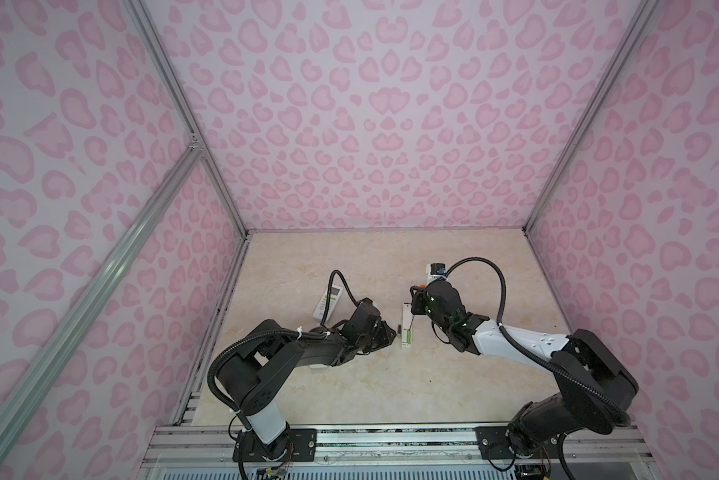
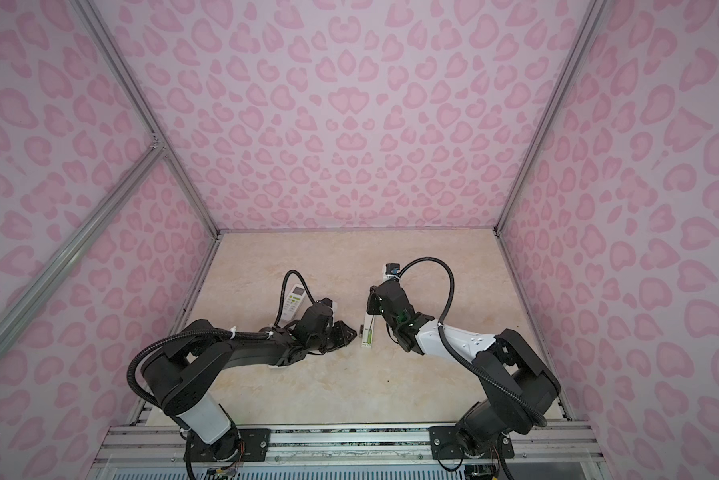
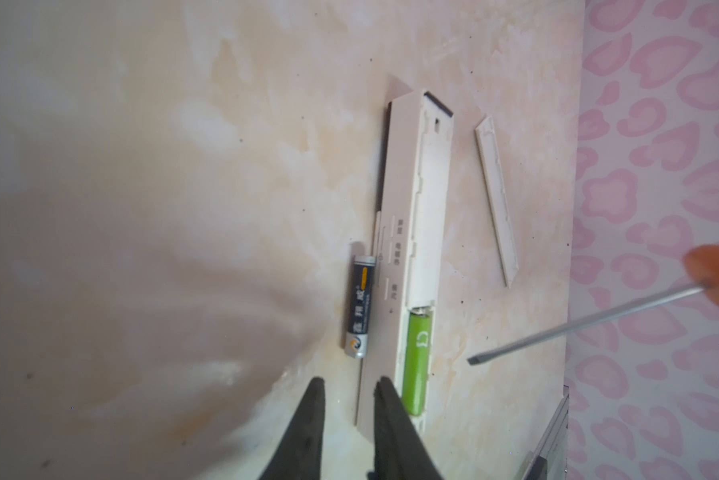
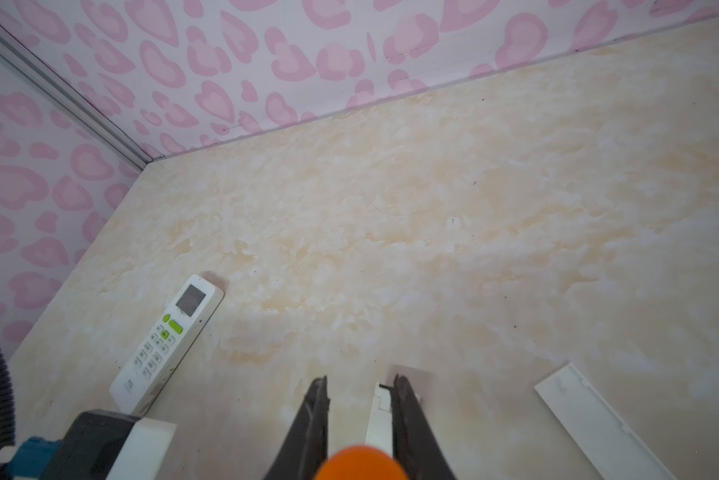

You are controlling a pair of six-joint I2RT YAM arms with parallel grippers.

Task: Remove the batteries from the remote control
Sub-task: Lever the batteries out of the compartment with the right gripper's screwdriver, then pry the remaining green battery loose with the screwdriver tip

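The remote control lies back up with its battery bay uncovered; in both top views it sits mid-table. One lime green battery rests in the bay's near end. A black battery lies on the table against the remote's side. My left gripper is open, empty, its fingertips just short of the black battery and over the remote's edge. My right gripper is shut on the orange-handled screwdriver, whose blade tip hovers beside the remote near the green battery.
The loose white battery cover lies beside the remote, also seen in the right wrist view. A second white remote with green buttons lies face up behind the left arm. Pink patterned walls close in the table on three sides.
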